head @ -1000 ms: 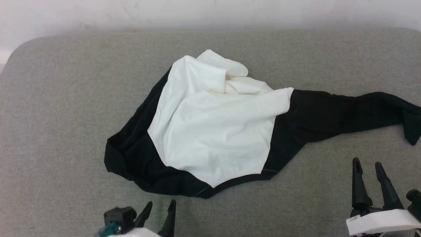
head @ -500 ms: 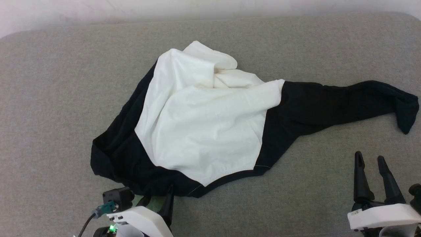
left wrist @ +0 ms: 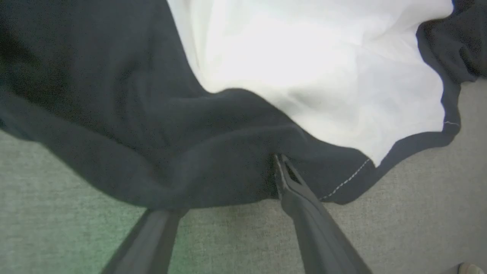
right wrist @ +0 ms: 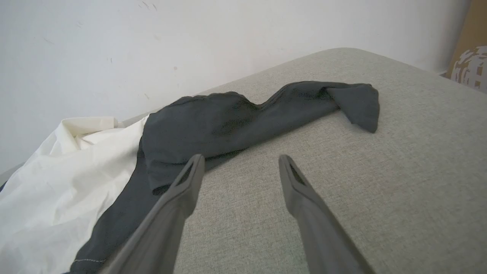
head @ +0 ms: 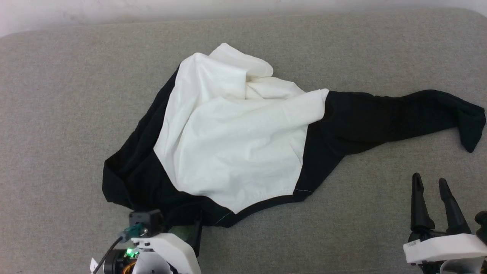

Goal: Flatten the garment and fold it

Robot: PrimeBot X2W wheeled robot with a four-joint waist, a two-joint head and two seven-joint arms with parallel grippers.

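The garment lies crumpled on the grey cushion, with a wrinkled white panel in the middle and black cloth around it. One black sleeve stretches out to the right. My left gripper is at the garment's near black edge, open. In the left wrist view one of its fingers rests on the black hem while the other slips under the fold. My right gripper stands open at the lower right, apart from the cloth. From the right wrist, the open gripper faces the sleeve.
The cushion's far edge meets a pale wall. Bare grey fabric surrounds the garment on the left and along the front. A cable and a lit green connector sit on my left wrist. A brown object stands beyond the cushion's corner.
The head camera has shifted, so the whole picture sits a little higher and to the left. My left gripper has moved forward onto the garment's near black edge. The right gripper has stayed open and hardly moved.
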